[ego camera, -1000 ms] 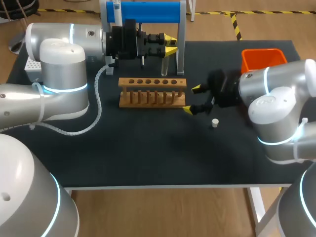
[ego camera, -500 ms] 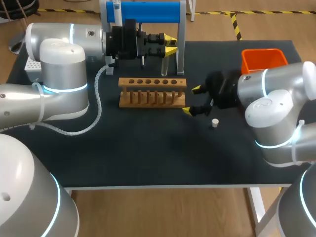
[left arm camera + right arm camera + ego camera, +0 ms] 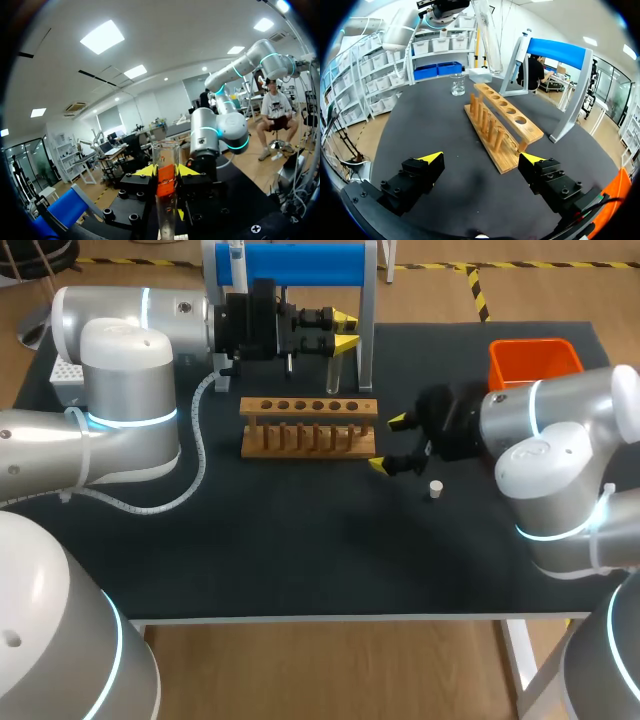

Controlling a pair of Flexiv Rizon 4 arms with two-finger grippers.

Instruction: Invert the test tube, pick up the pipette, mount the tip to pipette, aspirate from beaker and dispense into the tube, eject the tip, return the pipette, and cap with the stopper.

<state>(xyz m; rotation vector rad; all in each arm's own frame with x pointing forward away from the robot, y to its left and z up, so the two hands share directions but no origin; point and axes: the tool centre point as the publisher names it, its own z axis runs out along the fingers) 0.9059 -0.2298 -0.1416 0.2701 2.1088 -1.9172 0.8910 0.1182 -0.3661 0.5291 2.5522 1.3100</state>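
My left gripper is shut on a clear test tube, holding it upright above and just behind the right end of the wooden rack. In the left wrist view the tube stands between the yellow fingertips, its open mouth pointing up. My right gripper is open and empty, low beside the rack's right end. The right wrist view shows the rack ahead of the gripper, the held tube above it, the beaker beyond, and the pipette on its blue stand. A white stopper lies near the right gripper.
The blue pipette stand stands at the back behind the rack. An orange bin sits at the back right. A white tip box is at the far left, partly behind my left arm. Bare black mat fills the front.
The right arm's elbow has shifted slightly to the left. Both grippers and the tube stay where they were.
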